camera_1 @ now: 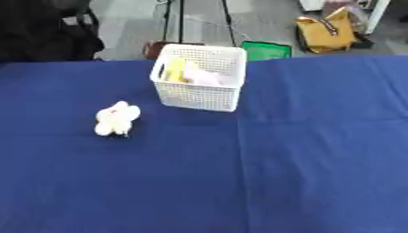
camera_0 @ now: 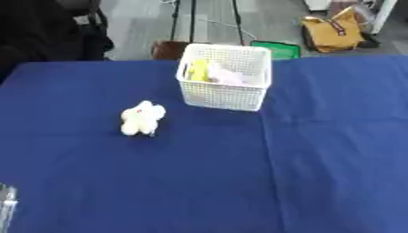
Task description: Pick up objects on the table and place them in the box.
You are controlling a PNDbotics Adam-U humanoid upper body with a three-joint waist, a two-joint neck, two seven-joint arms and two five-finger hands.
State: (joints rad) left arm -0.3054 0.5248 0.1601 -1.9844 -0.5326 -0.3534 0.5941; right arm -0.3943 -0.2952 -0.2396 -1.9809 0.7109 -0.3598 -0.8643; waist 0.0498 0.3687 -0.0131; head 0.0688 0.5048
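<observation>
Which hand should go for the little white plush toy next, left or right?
Probably the left. The white plush toy lies left of the white basket, on the robot's left side of the blue table. Only a sliver near the lower left corner may be the left hand; the right hand is out of view.

Your table (camera_0: 334,150) is covered edge to edge in a dark blue cloth, with a crease running from the far edge toward the near edge, right of the middle. A white mesh basket (camera_0: 224,94) stands upright near the far edge, about midway along it. A small pale yellow-white soft toy (camera_0: 142,118) lies on the cloth nearer you, left of the basket and apart from it.
</observation>
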